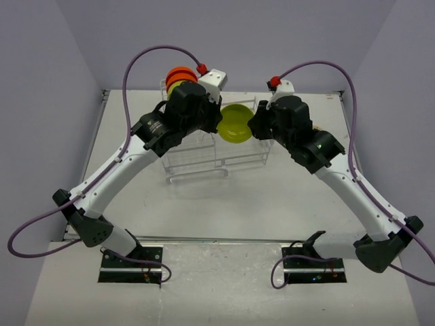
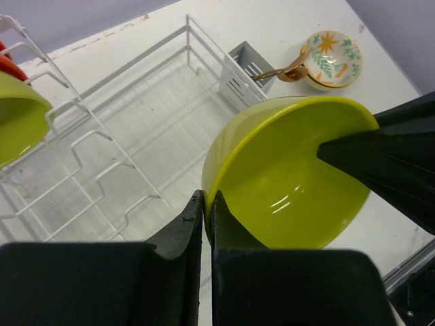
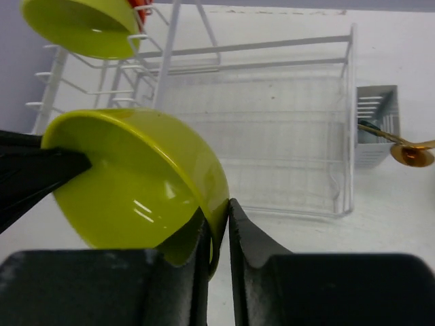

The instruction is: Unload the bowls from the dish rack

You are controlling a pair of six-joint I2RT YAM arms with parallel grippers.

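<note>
While the orange-red bowls (image 1: pixel 180 73) and a second green bowl (image 2: pixel 17 115) still sit in the slotted left end of the dish rack (image 1: pixel 204 159), the left claw (image 2: pixel 207 210) is clenched on one side of the lime-green bowl (image 1: pixel 235 123). That bowl hangs tilted in the air over the rack, and the right claw (image 3: pixel 217 221) pinches its opposite rim, so it looks like a handoff to me. Past the cutlery basket (image 2: pixel 248 64), the flowered bowl (image 2: pixel 333 60) sits out on the table (image 1: pixel 224 204). So roughly: one out, one midway, the left-end ones to go.
</note>
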